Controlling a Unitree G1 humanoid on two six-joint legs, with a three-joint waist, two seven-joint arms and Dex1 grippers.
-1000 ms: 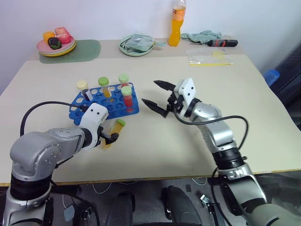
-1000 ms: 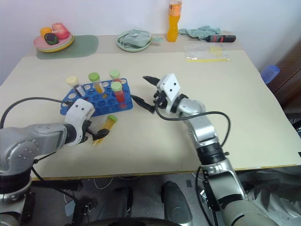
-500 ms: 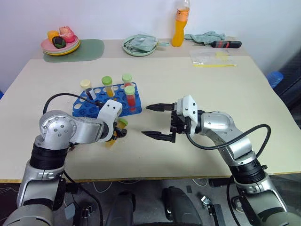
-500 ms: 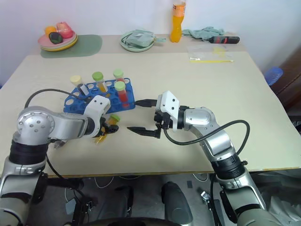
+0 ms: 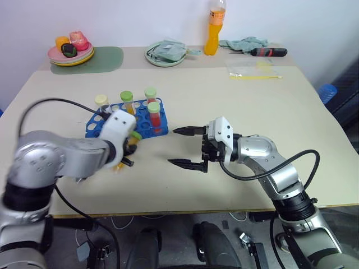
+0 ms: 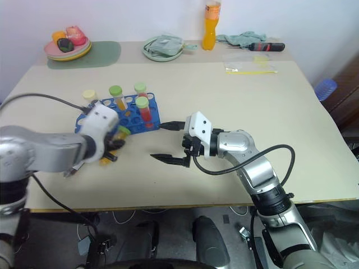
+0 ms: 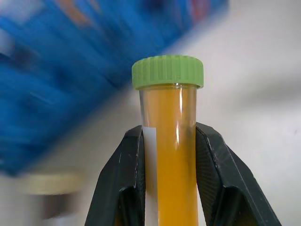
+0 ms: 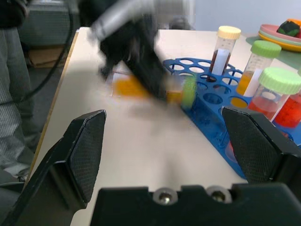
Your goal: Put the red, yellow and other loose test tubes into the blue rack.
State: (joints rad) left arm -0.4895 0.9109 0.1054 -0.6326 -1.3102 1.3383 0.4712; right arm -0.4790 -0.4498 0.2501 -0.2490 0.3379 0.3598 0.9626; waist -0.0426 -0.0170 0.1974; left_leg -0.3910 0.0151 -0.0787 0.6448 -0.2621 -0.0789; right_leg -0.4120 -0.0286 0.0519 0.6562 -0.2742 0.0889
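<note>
Beige rectangular tabletop (image 5: 235, 106). Left of centre: bright blue plastic rack (image 5: 147, 119) with a grid of round holes, four capped tubes standing in it. Along the far edge: dark green mat (image 5: 104, 58) bearing stacked pastel plates (image 5: 70, 54) of toy food; pale green dish (image 5: 166, 54) holding a cloth; orange drink bottle (image 5: 213, 27); crumpled grey-green cloth (image 5: 244, 43); red-handled screwdriver (image 5: 268, 52); clear plastic bag (image 5: 253, 69).

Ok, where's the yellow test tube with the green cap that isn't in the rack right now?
The yellow tube is clamped in the left hand, at the table's left side, just in front of the blue rack and to the left of the open right hand.
</note>
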